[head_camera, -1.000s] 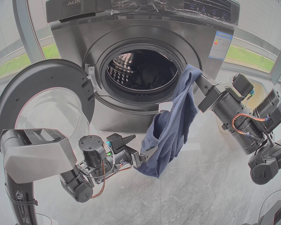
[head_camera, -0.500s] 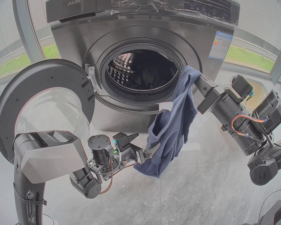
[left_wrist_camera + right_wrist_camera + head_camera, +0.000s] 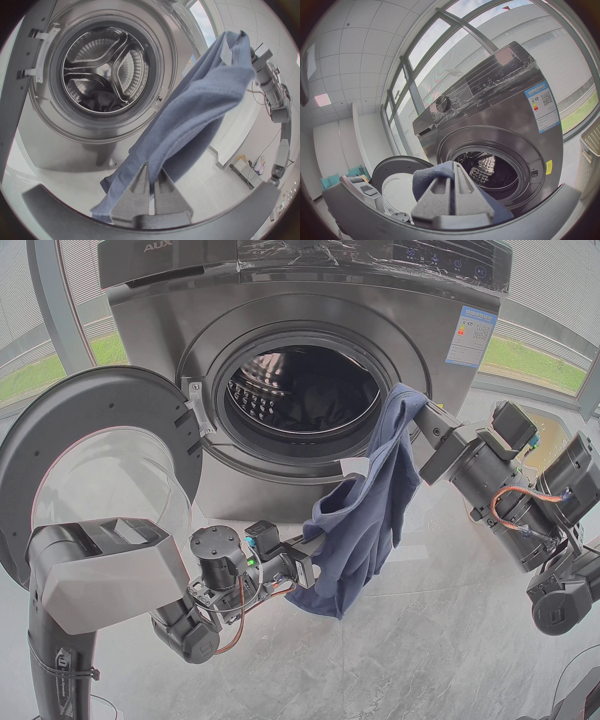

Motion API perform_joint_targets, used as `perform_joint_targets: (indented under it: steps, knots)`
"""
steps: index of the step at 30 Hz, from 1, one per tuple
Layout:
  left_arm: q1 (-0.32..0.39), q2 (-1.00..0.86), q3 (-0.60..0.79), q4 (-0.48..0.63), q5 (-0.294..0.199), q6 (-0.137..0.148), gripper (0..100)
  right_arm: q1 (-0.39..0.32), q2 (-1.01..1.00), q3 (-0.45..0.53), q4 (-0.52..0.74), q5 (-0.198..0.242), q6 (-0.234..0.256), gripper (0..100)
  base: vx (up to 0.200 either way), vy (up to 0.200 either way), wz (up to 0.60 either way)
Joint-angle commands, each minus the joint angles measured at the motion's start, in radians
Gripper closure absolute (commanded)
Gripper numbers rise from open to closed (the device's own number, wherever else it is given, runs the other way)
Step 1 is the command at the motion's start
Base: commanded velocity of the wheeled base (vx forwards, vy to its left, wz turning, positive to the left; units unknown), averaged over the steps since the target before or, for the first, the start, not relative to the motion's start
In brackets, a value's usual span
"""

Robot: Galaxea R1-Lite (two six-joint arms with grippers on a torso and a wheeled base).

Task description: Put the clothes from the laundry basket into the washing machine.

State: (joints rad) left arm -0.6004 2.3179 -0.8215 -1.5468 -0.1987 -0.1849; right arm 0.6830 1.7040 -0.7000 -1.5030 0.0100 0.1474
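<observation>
Both ends of the blue garment are pinched. The right gripper is clamped on its top corner beside the right rim of the washing machine opening. The left gripper is closed on a lower fold in front of the machine's base. Compared with half a second ago, the left gripper has gone from wide open to shut on the cloth, while the right has barely shifted. Grey marbled floor lies beneath, windows show grass behind, and the door stands swung open to the left. The garment's long axis runs steeply from upper right to lower left, its hem dangling above the floor.
</observation>
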Motion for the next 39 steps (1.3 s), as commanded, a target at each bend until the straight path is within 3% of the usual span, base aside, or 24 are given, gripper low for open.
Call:
perform_joint_targets:
  steps: [1, 13, 18, 21, 28, 39]
  knots:
    - [0.004, -0.107, 0.051, -0.001, -0.002, -0.005, 100, -0.008, 0.002, 0.001, 0.000, 0.001, 0.000, 100, 0.000, 0.000, 0.00]
    - [0.074, -0.433, 0.271, 0.001, 0.010, -0.004, 100, -0.031, -0.003, 0.001, 0.003, -0.001, 0.003, 100, 0.000, 0.000, 0.00]
    - [0.185, -0.577, 0.297, 0.001, 0.007, -0.016, 100, -0.054, -0.003, 0.002, 0.003, -0.001, 0.004, 100, 0.000, 0.000, 0.00]
    - [0.214, -0.600, 0.278, 0.001, 0.010, -0.019, 100, -0.060, -0.004, 0.004, 0.003, -0.001, 0.004, 100, 0.000, 0.000, 0.00]
    - [0.208, -0.678, 0.257, 0.002, -0.001, -0.021, 100, -0.105, -0.007, -0.007, 0.007, 0.001, 0.003, 100, 0.000, 0.000, 0.00]
    - [0.200, -0.704, 0.236, 0.002, 0.009, -0.022, 100, -0.115, -0.006, -0.009, 0.010, -0.001, -0.002, 100, 0.000, 0.000, 0.00]
